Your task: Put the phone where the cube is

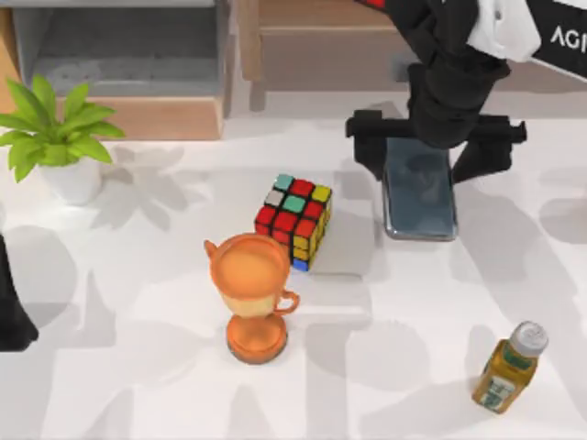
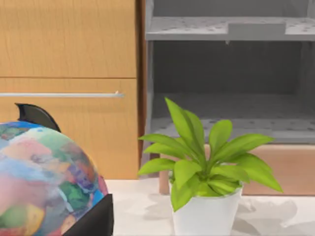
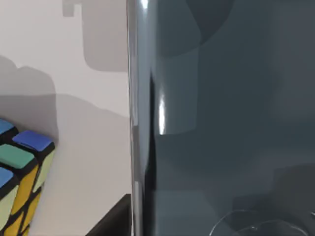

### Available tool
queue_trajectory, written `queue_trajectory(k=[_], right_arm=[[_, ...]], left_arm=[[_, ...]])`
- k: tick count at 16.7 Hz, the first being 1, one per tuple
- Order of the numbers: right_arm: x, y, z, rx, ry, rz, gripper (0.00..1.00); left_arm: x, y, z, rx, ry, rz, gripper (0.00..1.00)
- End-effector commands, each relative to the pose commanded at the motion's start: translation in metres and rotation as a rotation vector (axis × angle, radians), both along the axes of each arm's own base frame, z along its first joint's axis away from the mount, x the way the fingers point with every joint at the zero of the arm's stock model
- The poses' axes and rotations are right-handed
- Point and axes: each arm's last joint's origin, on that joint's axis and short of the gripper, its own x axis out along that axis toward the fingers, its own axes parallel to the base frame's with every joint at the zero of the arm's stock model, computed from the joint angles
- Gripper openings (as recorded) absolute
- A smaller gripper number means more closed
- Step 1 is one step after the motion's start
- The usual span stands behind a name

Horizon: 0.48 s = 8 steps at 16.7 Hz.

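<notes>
On your white worktop (image 1: 138,385), an orange trophy cup (image 1: 252,298) stands near the middle, while a potted plant (image 1: 57,137) sits at the left edge. A capped juice bottle (image 1: 509,367) lies tilted at the lower right; behind the plant, you see a grey shelf unit (image 2: 226,73) and a wooden cabinet (image 2: 69,88), with a colourful globe (image 2: 44,182) beside the plant.

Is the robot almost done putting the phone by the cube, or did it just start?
Somewhere in between. The phone is already gripped and lifted off the table, apart from the cube, on its right. In hand: the right gripper holds the phone by its far end, jaws closed on its sides. Left to do: bring it to the cube and set it down. The left arm waits at the table's left edge.
</notes>
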Motion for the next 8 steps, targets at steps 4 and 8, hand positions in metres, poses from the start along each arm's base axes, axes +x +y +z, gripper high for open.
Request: queue_trajectory(k=[4, 8], right_arm=[[-0.001, -0.001, -0.047, -0.047, 0.100, 0.004, 0.00], [-0.003, -0.002, -0.060, -0.061, 0.129, 0.004, 0.00]], left_arm=[[0.000, 0.000, 0.000, 0.000, 0.000, 0.000, 1.00], [0.000, 0.000, 0.000, 0.000, 0.000, 0.000, 1.00]])
